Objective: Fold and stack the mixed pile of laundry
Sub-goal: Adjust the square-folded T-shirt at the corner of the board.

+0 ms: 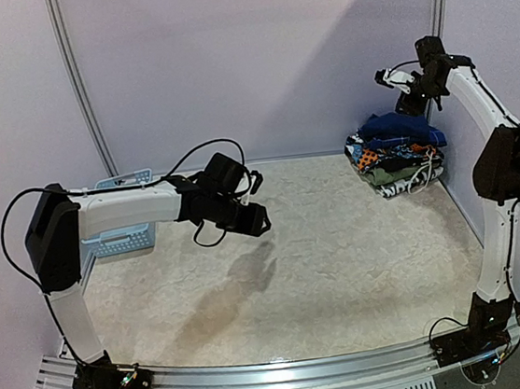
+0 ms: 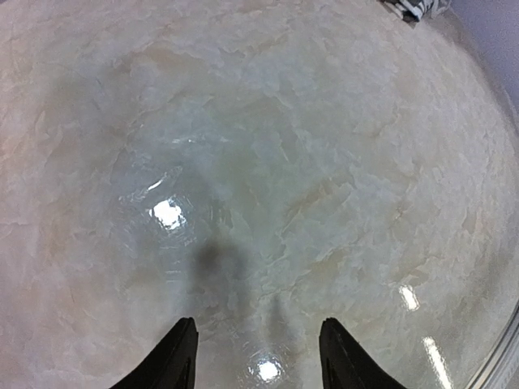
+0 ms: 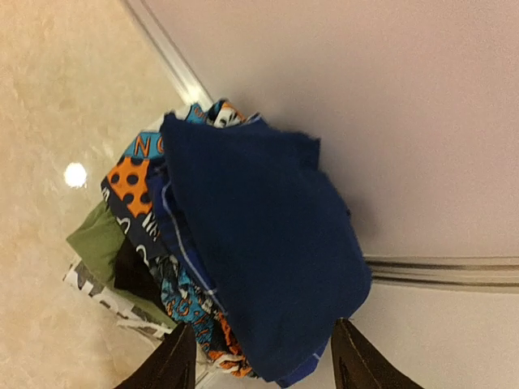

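Sitting stacked, laundry pile (image 1: 395, 162), navy cloth (image 3: 259, 243) topmost, both arms' jaws apart

The laundry pile (image 1: 397, 155) sits stacked in the far right corner of the worktop (image 1: 345, 279), close to the back and right walls. The basket (image 1: 119, 239) stands at the far left edge, behind the left arm and well apart from the pile. The left end effector (image 2: 258, 348) hangs over bare worktop left of centre, between basket and pile. The right end effector (image 3: 263, 344) hangs above the pile.
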Robot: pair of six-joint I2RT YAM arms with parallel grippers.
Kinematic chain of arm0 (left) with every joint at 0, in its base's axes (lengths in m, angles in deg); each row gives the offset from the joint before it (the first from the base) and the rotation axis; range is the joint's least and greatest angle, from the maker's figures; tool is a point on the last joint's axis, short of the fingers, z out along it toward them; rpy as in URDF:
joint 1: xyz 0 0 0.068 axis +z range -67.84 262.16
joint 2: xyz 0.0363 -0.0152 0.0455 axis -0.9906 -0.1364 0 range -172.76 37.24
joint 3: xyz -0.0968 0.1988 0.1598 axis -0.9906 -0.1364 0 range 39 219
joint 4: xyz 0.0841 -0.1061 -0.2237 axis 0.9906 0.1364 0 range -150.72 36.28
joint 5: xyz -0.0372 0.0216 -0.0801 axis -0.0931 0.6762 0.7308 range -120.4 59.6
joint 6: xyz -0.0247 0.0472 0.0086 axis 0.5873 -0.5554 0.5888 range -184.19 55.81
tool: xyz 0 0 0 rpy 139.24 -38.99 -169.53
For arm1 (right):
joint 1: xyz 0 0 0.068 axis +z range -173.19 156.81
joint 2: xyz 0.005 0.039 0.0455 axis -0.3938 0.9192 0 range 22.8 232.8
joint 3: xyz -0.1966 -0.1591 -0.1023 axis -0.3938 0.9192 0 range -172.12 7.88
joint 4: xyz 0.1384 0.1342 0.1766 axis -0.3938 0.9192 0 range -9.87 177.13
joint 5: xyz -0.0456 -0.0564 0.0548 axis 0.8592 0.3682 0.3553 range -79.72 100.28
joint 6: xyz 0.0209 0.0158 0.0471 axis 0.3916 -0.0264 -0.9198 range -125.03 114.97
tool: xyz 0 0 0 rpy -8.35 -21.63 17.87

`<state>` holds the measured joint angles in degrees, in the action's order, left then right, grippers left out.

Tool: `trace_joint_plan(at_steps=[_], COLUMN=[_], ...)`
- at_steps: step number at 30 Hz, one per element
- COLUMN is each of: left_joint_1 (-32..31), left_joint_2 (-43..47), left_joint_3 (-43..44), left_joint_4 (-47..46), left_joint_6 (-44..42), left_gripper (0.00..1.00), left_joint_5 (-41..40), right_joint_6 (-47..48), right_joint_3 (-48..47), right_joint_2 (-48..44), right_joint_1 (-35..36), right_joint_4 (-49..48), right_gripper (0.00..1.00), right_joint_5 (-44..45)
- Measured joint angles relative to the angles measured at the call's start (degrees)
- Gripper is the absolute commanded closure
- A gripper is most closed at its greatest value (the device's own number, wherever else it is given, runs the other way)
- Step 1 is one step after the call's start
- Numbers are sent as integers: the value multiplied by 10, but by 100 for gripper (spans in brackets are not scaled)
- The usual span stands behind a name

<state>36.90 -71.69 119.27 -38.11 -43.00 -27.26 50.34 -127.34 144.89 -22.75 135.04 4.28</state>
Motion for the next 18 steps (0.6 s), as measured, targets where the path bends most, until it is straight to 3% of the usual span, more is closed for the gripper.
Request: trace_joint_plan(at_steps=[6, 13, 18], left_joint_1=[-1, -1, -1], left_joint_2=[6, 6, 6], left_joint_3=[-9, -19, -23], left_joint_4=[-10, -14, -15], left_joint_6=[0, 1, 4], left_gripper=[47, 47, 47], left_joint_5=[-2, -2, -2], right_joint_6=[53, 82, 91], right_joint_3=[15, 34, 38], right_joint_2=[37, 49, 68], right_joint_1=[-8, -8, -8], right_joint_4=[40, 18, -8], right_gripper=[40, 43, 53], right_joint_5=[63, 139, 177])
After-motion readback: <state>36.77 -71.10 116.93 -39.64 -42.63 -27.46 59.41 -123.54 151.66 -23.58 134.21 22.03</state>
